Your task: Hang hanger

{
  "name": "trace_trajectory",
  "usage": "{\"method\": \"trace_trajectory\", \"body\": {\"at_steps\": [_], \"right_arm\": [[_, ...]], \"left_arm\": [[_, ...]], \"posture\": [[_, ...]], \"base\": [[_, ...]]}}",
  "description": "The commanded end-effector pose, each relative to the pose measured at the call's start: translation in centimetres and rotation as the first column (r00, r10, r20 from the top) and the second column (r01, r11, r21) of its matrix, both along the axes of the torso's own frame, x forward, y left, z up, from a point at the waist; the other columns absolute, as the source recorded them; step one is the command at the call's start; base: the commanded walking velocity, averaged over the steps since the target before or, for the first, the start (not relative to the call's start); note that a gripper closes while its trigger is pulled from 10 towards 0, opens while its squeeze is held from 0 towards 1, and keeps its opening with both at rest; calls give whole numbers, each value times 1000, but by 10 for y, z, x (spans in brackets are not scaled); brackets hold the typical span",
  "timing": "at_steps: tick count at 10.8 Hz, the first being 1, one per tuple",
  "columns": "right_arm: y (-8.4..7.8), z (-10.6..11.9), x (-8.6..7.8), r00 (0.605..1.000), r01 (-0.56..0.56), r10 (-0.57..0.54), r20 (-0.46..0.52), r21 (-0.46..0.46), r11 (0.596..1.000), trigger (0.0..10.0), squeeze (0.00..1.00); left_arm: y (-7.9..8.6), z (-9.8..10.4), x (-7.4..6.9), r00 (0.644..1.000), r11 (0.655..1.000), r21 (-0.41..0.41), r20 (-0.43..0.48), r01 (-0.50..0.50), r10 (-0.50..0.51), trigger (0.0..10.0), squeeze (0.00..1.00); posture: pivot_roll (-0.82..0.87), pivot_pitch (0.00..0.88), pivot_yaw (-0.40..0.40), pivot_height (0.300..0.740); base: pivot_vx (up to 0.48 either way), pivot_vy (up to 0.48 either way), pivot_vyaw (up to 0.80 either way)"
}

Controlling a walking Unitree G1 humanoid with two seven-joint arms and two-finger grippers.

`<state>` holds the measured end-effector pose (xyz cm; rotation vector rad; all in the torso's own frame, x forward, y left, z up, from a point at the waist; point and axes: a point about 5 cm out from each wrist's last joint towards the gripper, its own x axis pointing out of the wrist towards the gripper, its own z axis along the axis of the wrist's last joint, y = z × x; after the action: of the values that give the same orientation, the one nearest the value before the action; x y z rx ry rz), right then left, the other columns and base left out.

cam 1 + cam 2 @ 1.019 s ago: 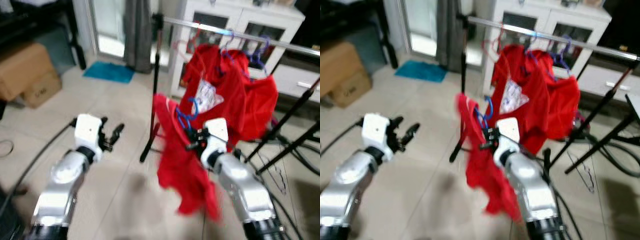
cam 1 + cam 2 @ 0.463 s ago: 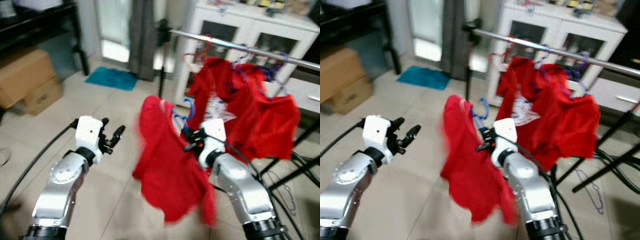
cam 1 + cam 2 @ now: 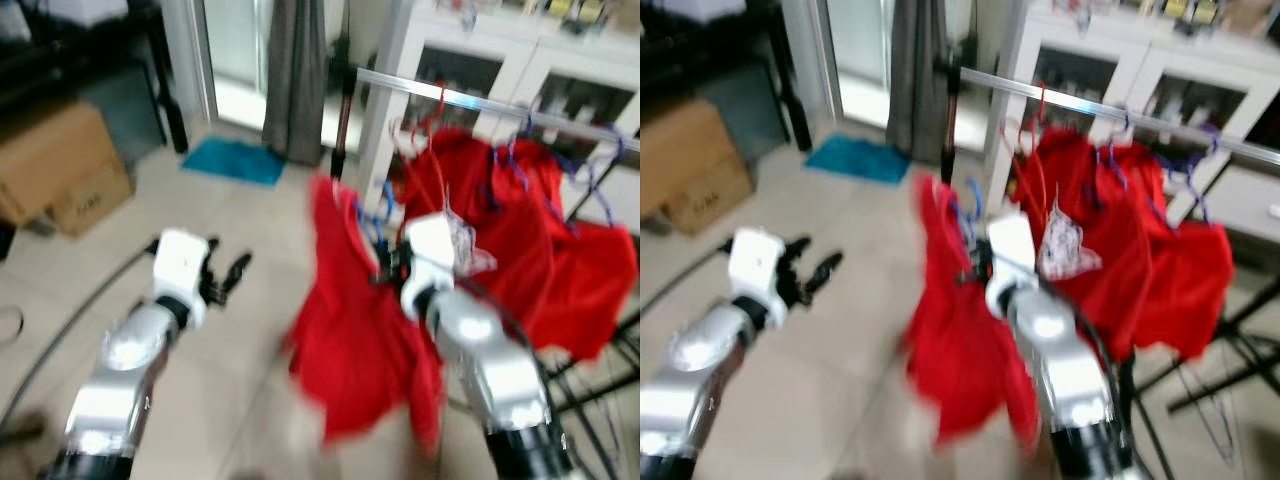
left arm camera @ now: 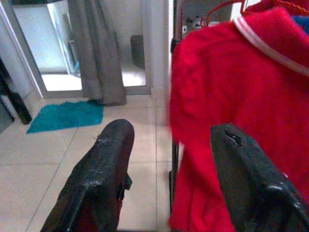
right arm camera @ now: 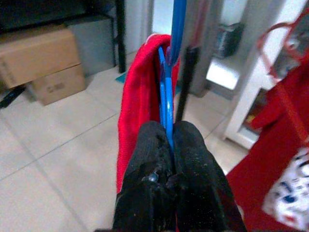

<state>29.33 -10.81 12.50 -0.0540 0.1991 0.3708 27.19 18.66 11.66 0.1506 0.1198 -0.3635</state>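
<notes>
My right gripper (image 5: 166, 135) is shut on a blue hanger (image 5: 170, 82) that carries a red shirt (image 3: 355, 330). It holds them up in front of me, a little left of and below the silver clothes rail (image 3: 480, 105). On that rail hang several more red garments (image 3: 520, 220) on red and blue hangers. My left gripper (image 3: 225, 275) is open and empty, held out over the tiled floor to the left of the shirt. In the left wrist view its two black fingers (image 4: 104, 169) frame the red shirt (image 4: 231, 111) and the rack's black post.
The rack's black upright post (image 3: 340, 120) stands just behind the held shirt, its legs spread over the floor at right. A white cabinet (image 3: 500, 80) is behind the rail. Cardboard boxes (image 3: 60, 165) sit at left, a blue mat (image 3: 230, 160) and grey curtain (image 3: 295, 70) by the doorway.
The view has shifted and the rack looks nearer. My right gripper has lifted the hanger and shirt higher, closer to the rail. The left gripper keeps its pose.
</notes>
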Motion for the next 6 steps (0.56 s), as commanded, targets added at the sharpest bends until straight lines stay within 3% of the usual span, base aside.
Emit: {"method": "trace_trajectory", "body": {"at_steps": [1,5,6], "right_arm": [[-13,11,3,997,62,-62,36,-3,998,10000,0],[-29,11,6,985,171,-172,-7,-66,983,10000,0],[-32,11,6,983,182,-183,-11,-76,980,10000,0]], "left_arm": [[-12,3,3,999,999,-2,13,42,-42,10000,0],[-14,3,5,998,998,-4,10,67,-67,10000,0],[-19,3,2,992,992,-13,6,126,-126,10000,0]], "posture": [[87,0,-51,740],[81,0,-45,740],[77,0,-44,740]], "base": [[424,0,0],[401,0,0],[0,0,0]]}}
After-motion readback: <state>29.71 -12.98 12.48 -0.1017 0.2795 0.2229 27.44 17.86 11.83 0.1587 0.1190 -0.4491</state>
